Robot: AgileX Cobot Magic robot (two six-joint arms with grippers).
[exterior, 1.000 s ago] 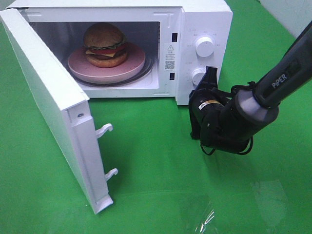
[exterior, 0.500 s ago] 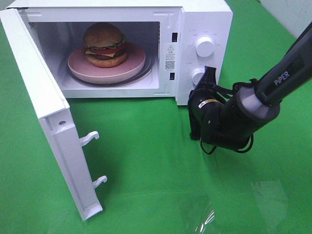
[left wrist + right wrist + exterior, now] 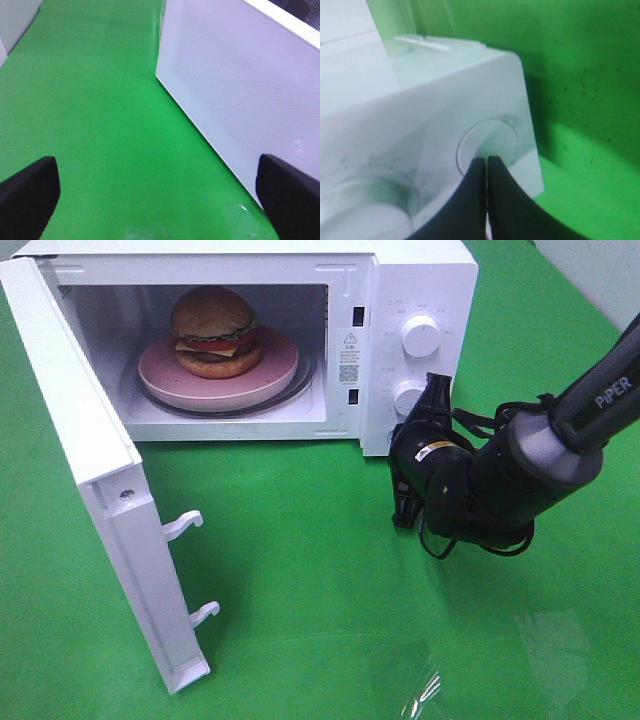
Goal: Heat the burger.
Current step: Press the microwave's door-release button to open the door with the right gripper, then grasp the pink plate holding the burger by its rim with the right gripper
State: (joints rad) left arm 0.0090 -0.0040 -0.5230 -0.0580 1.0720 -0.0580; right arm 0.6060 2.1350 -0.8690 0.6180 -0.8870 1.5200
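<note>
The burger [image 3: 213, 330] sits on a round pink plate [image 3: 270, 380] inside the white microwave [image 3: 420, 280], whose door [image 3: 80, 430] stands wide open to the left. My right gripper [image 3: 432, 390] is shut, its tips close in front of the lower knob [image 3: 407, 397]. In the right wrist view the closed tips [image 3: 486, 162] point at that knob [image 3: 492, 137]; whether they touch it I cannot tell. My left gripper [image 3: 159, 180] is open and empty, beside the outer face of the door [image 3: 240, 85]. It does not show in the exterior view.
An upper knob [image 3: 419, 335] sits above the lower one on the control panel. Two latch hooks [image 3: 185, 523] stick out from the door's edge. Green cloth [image 3: 320, 590] covers the table in front of the microwave.
The door swung further open to the left, then stopped. My right arm shifted slightly to the right, its gripper still shut by the lower knob.
</note>
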